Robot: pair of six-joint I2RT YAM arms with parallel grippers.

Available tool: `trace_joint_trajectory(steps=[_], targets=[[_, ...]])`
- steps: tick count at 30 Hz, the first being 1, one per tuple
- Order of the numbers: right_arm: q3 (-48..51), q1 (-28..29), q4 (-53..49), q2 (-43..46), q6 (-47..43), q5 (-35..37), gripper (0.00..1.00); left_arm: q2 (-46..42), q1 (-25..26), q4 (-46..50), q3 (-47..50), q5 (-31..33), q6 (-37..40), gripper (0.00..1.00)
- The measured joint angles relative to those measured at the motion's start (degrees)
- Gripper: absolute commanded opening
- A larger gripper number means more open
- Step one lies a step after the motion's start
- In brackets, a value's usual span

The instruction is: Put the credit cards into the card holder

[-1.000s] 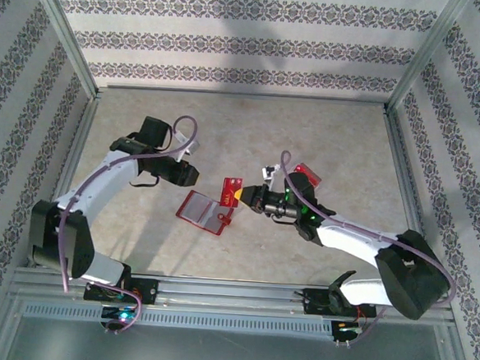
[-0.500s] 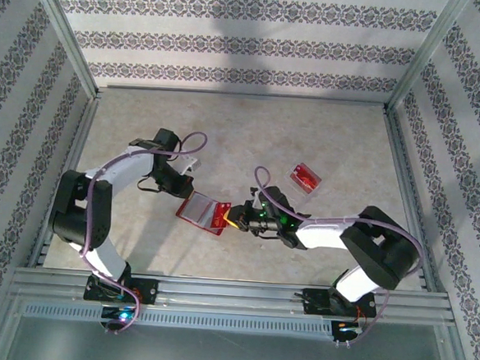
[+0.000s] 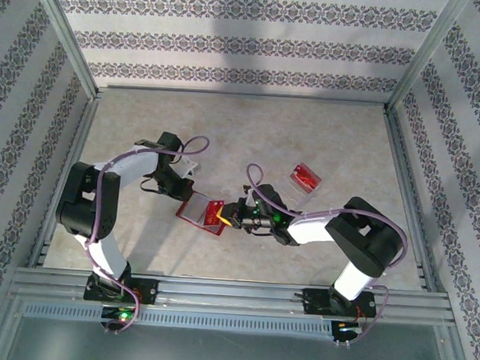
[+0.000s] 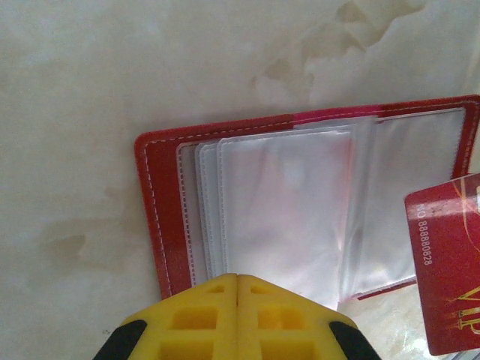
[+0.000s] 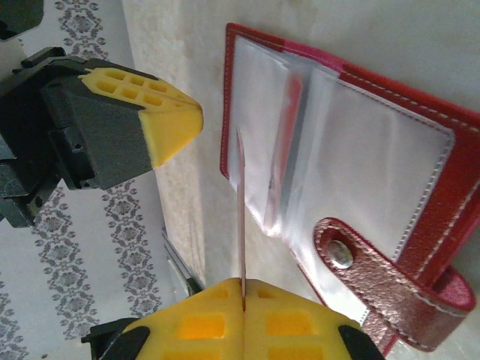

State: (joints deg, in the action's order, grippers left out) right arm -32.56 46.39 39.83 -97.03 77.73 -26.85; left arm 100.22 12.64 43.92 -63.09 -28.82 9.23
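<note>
Since a second ago both arms have closed in on the open card holder [image 3: 198,212]. The right gripper [image 3: 232,219] has brought its credit card [image 3: 216,210] down to the holder's right edge, and the left gripper [image 3: 188,193] has reached its upper-left corner.

Top view: a second red card [image 3: 306,178] lies in a clear tray [image 3: 294,173], well apart.

Left wrist view: the left fingers are pressed together with nothing between them, tip at the holder's edge; contact unclear.

Right wrist view: the right fingers clamp the card, seen edge-on over the clear sleeves [image 5: 360,157], not visibly in a pocket.

Judgement: no card is seated yet; both remain.
</note>
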Motion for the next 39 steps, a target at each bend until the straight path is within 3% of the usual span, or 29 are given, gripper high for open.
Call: trace_joint_trajectory(steps=[39], targets=[[1.01,-0.02,6.60,-5.77,3.13,-1.27,0.00,4.96,0.42,0.02,-1.55,2.97,-0.28,0.00]])
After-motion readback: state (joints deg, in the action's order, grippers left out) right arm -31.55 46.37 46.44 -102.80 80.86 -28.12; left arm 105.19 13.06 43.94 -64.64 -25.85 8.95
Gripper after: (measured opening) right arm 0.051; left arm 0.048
